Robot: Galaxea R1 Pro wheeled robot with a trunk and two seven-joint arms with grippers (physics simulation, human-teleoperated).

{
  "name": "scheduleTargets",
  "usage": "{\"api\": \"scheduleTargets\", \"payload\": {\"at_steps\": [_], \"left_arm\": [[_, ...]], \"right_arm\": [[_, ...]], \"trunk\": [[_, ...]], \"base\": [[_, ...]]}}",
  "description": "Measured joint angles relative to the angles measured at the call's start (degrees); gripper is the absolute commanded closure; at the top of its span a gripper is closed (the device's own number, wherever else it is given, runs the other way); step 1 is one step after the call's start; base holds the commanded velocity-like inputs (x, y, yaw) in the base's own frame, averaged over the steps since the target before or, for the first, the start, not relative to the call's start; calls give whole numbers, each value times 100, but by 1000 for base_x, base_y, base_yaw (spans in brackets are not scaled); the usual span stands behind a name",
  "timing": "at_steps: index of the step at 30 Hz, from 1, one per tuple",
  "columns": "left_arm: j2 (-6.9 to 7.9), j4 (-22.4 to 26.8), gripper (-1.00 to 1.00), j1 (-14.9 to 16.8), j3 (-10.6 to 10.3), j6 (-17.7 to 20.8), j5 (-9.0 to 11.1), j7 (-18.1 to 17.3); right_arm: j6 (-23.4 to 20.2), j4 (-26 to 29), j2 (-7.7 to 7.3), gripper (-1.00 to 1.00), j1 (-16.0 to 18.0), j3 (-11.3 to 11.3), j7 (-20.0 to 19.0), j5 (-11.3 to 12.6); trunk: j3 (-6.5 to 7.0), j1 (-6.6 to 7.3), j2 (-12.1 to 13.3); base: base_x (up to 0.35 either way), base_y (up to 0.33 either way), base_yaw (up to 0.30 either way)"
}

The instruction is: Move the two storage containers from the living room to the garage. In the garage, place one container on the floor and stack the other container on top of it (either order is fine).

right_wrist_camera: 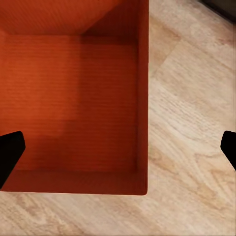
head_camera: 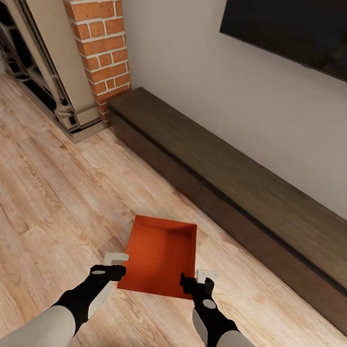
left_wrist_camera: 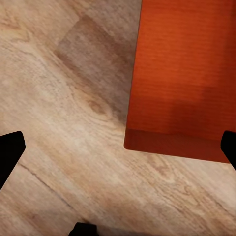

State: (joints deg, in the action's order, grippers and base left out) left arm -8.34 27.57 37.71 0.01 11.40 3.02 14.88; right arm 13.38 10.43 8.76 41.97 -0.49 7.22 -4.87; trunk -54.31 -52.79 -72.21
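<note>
The left gripper is hanging spread open at the storage container's near left corner. The container is lying on the wood floor between both grippers. The right gripper is straddling its right wall, jaws apart.

The bin looks like matt orange-red plastic with fine ribbing. The floor is light, grained wood plank with a dull sheen. The cabinet is dark matt wood, the fireplace rough red brick, the TV glossy black.

Orange-red storage container sits open, empty, on light wood planks.
</note>
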Motion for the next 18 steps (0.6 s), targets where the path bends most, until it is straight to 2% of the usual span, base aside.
{"api": "scheduleTargets", "payload": {"at_steps": [18], "left_arm": [[-3,0,-100,0,7,0,0,-4]], "right_arm": [[13,0,-16,-100,0,-15,28,33]], "trunk": [[-323,-395,-722]], "base": [[0,0,0]]}}
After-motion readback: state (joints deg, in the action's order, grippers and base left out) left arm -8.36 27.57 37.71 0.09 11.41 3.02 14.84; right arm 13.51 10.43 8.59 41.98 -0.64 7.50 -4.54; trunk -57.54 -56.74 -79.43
